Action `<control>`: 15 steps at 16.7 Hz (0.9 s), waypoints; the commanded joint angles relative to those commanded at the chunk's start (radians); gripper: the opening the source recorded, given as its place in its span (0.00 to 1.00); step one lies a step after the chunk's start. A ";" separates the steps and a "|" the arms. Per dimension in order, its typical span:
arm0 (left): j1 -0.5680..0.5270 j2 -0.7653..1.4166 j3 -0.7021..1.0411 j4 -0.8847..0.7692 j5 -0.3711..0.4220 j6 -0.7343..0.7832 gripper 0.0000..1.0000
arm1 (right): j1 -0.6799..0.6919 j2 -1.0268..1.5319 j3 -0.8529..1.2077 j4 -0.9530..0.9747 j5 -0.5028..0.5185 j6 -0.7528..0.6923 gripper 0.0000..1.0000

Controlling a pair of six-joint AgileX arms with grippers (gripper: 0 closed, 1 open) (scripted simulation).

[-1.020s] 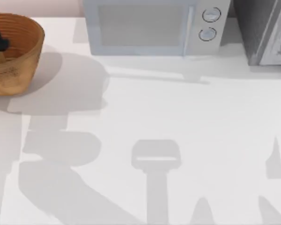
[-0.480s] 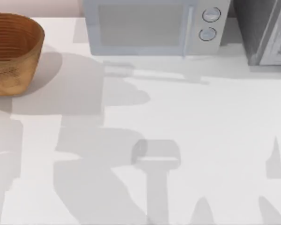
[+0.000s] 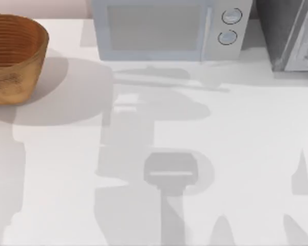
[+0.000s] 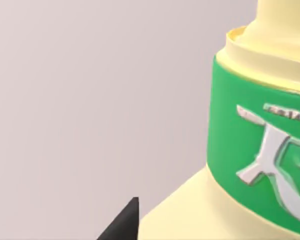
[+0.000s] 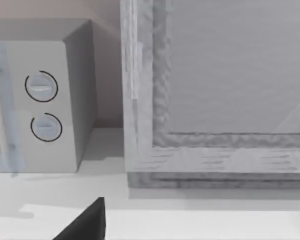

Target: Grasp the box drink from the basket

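Bench (image 3: pixel 236 154) carrying microwave (image 3: pixel 167 28) at the back, basket (image 3: pixel 15 56) at far left edge, now sitting empty; a second ago the left tool was reaching into it. Box drink (image 4: pixel 250 150) is riding right up against the left wrist camera, so it's looking lifted out, grasp likely done. Left tool (image 4: pixel 122 225): one dark fingertip showing, grip can't tell. Right tool (image 5: pixel 85 222) parked near microwave, fingers also can't tell.

A rendered kitchen-like setting: a pale grey microwave with two round dials (image 3: pixel 167 29) stands at the back of a plain white counter (image 3: pixel 236 133), beside a round brown-orange woven wicker basket (image 3: pixel 13 56).
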 joint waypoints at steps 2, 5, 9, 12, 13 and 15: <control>0.000 0.000 0.000 0.000 0.000 0.000 0.00 | 0.000 0.000 0.000 0.000 0.000 0.000 1.00; 0.001 0.003 -0.004 0.001 0.000 0.002 0.00 | 0.000 0.000 0.000 0.000 0.000 0.000 1.00; -0.008 -0.085 -0.088 -0.047 -0.015 -0.005 0.00 | 0.000 0.000 0.000 0.000 0.000 0.000 1.00; -0.024 -0.259 -0.205 -0.106 -0.037 -0.007 0.00 | 0.000 0.000 0.000 0.000 0.000 0.000 1.00; -0.030 -0.336 -0.252 -0.130 -0.045 -0.007 0.00 | 0.000 0.000 0.000 0.000 0.000 0.000 1.00; -0.046 -0.515 -0.356 -0.180 -0.064 -0.007 0.00 | 0.000 0.000 0.000 0.000 0.000 0.000 1.00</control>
